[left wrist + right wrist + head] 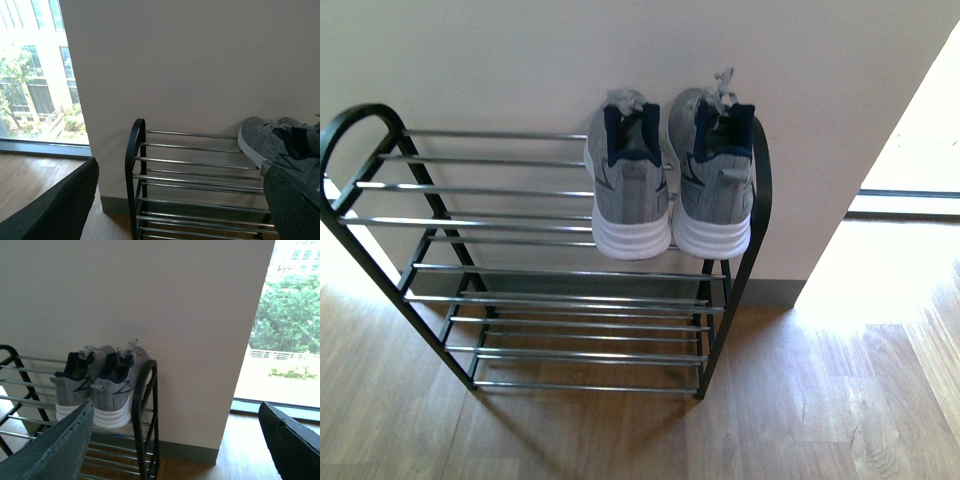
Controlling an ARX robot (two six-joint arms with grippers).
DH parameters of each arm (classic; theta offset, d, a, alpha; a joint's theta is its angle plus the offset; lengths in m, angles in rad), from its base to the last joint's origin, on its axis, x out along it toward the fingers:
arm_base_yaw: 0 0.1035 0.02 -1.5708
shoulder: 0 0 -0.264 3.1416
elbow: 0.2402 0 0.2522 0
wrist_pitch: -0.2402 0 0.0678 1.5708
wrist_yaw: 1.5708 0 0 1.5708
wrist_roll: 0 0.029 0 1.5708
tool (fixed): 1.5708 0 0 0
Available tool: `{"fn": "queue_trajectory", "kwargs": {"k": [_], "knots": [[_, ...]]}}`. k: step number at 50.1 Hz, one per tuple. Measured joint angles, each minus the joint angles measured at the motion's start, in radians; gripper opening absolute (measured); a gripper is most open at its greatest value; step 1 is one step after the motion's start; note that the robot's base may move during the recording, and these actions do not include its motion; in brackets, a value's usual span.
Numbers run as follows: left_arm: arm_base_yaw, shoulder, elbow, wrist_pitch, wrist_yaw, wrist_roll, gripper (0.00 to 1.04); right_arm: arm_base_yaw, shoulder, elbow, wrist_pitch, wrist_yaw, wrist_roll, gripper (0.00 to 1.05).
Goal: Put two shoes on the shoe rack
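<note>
Spread wide and holding nothing, the left gripper (pixel 180 167) and right gripper (pixel 176 407) hang apart from the shoe rack (pixel 470 188), whose top tier carries one grey knit sneaker (pixel 628 180) beside the other grey knit sneaker (pixel 715 175) against its right side frame (pixel 761 190).

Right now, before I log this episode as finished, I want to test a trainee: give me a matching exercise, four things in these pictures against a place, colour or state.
Things:
1. two shoes
2. shoe rack
3. left gripper
4. floor

Descriptions:
A. open, holding nothing
B. light wood
C. side by side at the top tier's right end, heels toward the robot
D. black side frames, chrome rods

Pairs: 1-C, 2-D, 3-A, 4-B.
</note>
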Motion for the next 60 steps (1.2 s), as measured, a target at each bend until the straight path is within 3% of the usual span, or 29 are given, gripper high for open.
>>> {"fn": "queue_trajectory", "kwargs": {"k": [60], "knots": [[0.000,0.000,0.000,0.000,0.000,0.001,0.95,0.000,0.000,0.000,-0.003,0.002,0.001,0.95]]}}
